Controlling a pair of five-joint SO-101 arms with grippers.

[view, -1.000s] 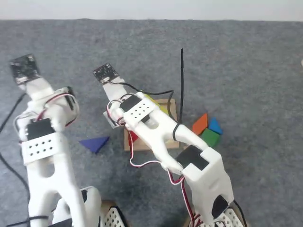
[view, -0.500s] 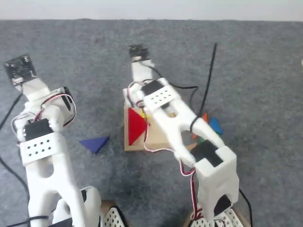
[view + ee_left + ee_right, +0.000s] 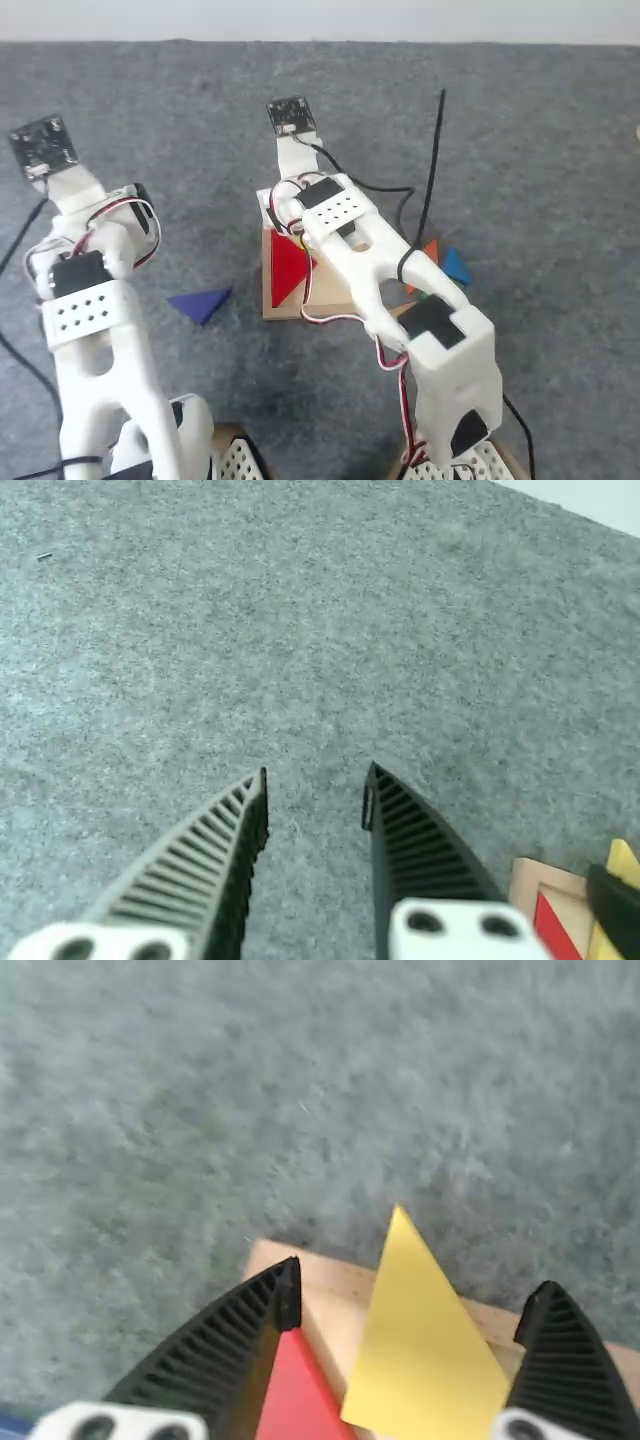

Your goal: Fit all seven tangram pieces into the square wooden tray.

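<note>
On the left, the left arm (image 3: 90, 300) stands at the edge of the grey tabletop (image 3: 520, 150), well apart from the tray. Its wrist view shows the left end effector (image 3: 317, 780) hanging above the tabletop. The two ribbed fingers are spread, and only the grey surface shows between them.

Next we come to a dark blue triangle (image 3: 203, 302). It lies flat on the tabletop between the left arm and the square wooden tray (image 3: 268, 300), close to the tray but not touching it.

Inside the tray, a red triangle (image 3: 288, 265) lies along the left rim. The right arm (image 3: 370, 270) stretches over the tray from the near side and covers much of its inside.

In the right wrist view, the right end effector (image 3: 418, 1285) sits above the tray's far corner with its fingers spread wide. The yellow triangle (image 3: 420, 1340) lies between them, with its point reaching past the rim over the tabletop. We cannot tell whether either finger touches it. The red triangle's tip shows just beside the other finger.

A black cable (image 3: 432, 160) rises from the right arm.

To the right of the tray, partly behind the arm, an orange piece (image 3: 430, 247) and a small blue piece (image 3: 456, 267) lie just beside each other on the tabletop.
</note>
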